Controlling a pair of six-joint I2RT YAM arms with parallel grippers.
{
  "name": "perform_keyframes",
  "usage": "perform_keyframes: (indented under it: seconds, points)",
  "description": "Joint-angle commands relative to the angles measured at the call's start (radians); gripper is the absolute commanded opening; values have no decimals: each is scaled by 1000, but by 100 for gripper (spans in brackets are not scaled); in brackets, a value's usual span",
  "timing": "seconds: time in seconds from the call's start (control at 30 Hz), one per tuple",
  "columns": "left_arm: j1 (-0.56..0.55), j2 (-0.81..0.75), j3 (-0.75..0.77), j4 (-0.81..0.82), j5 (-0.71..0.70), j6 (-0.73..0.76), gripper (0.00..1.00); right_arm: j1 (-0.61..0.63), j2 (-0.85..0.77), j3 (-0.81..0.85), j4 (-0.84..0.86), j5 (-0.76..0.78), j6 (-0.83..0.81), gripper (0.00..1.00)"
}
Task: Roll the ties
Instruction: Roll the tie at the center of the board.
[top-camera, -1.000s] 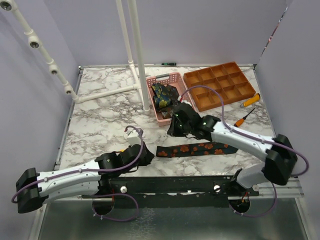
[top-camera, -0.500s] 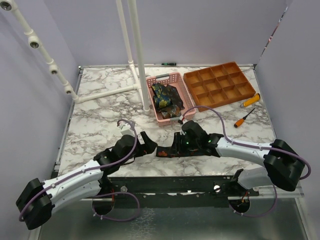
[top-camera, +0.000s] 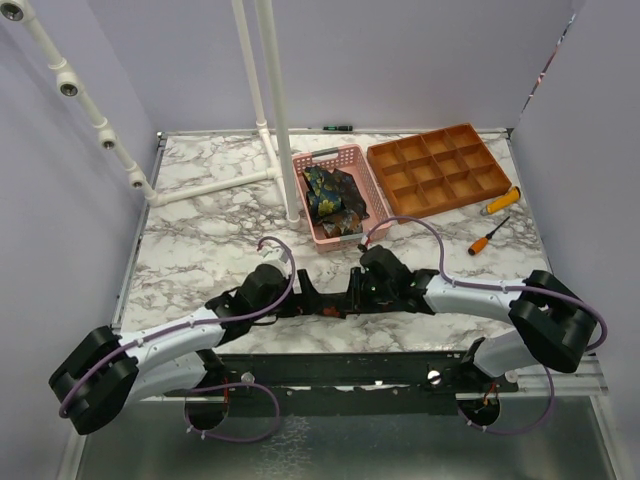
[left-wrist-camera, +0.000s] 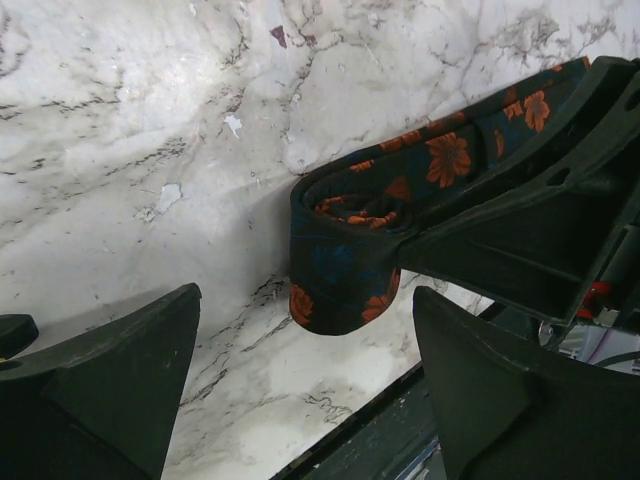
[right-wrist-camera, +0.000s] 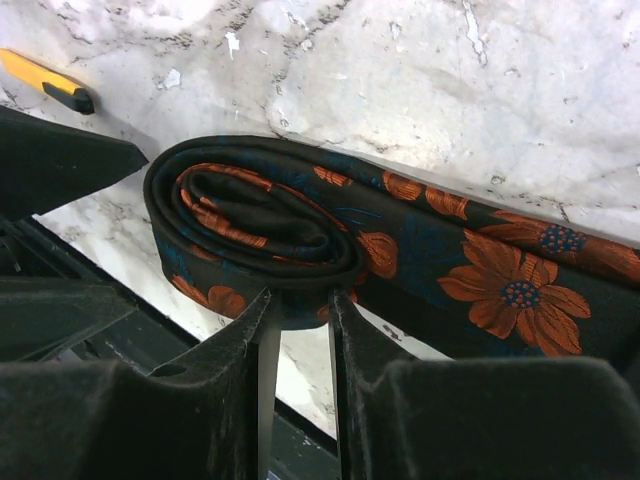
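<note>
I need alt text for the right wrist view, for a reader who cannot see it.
A dark tie with orange flowers lies on a marble table, one end rolled up. The right gripper is part open at the edge of the roll.

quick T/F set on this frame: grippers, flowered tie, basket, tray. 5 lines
1. The left gripper is open. True.
2. The tie is rolled all the way. False: only one end is rolled; the rest lies flat on the table.
3. The right gripper is shut on the rolled end. False: it is part open.
4. The basket is empty. False: it holds other ties.
5. The tray holds rolled ties. False: its compartments look empty.
</note>
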Motion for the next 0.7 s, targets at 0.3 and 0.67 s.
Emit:
perform_keyframes:
  seconds: [0.3,0.67]
  points:
    - [6,212,35,179,133,41,83,-22,-9,-58,31,21,-1,26]
    - [6,46,-11,112,-14,-46,82,-21,-208,0,-169,180,-49,46]
